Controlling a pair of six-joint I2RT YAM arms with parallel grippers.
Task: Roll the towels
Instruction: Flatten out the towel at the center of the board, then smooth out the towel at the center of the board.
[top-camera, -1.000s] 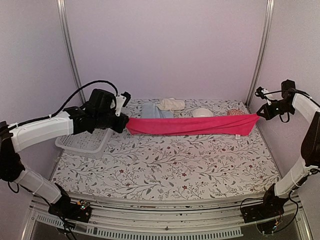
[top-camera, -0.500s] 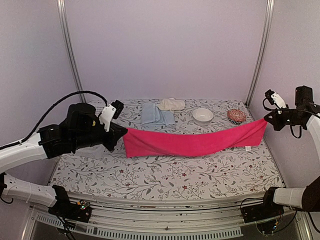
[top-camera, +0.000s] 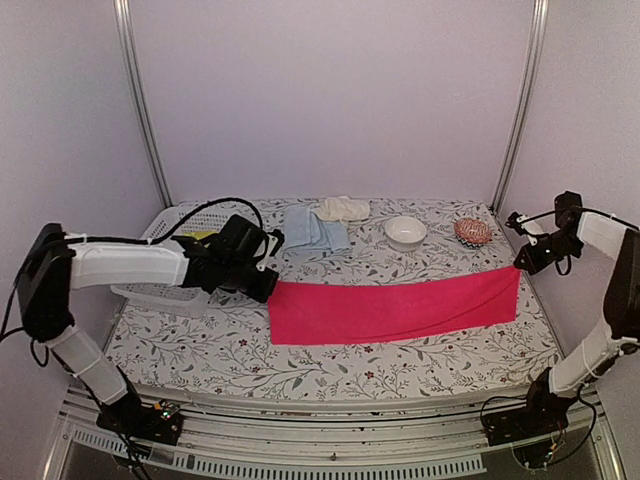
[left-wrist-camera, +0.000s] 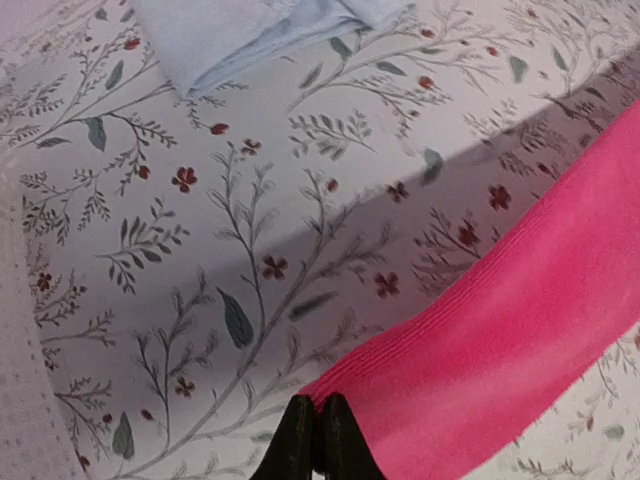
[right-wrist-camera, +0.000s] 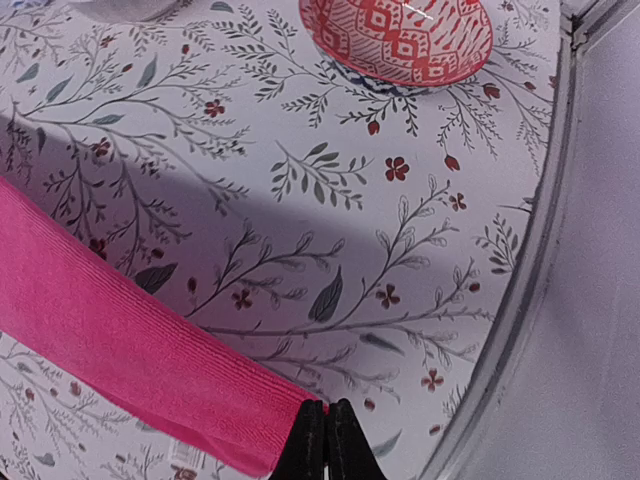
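**Two pinches on the pink towel (top-camera: 395, 310)**

Left gripper (left-wrist-camera: 312, 425) and right gripper (right-wrist-camera: 327, 420) each clamp a far corner, fingers closed with only cloth between. The towel stretches across mid-table (top-camera: 330, 370), corners slightly raised, the far edge held up between them. Judged light, limp and not slippery: it sags unless held by corners or an edge. Behind it lie the blue towel (top-camera: 312, 230), cream towel (top-camera: 343, 208), white bowl (top-camera: 405, 231) and red bowl (top-camera: 472, 232); a basket (top-camera: 165, 222) sits left. None touches the towel.
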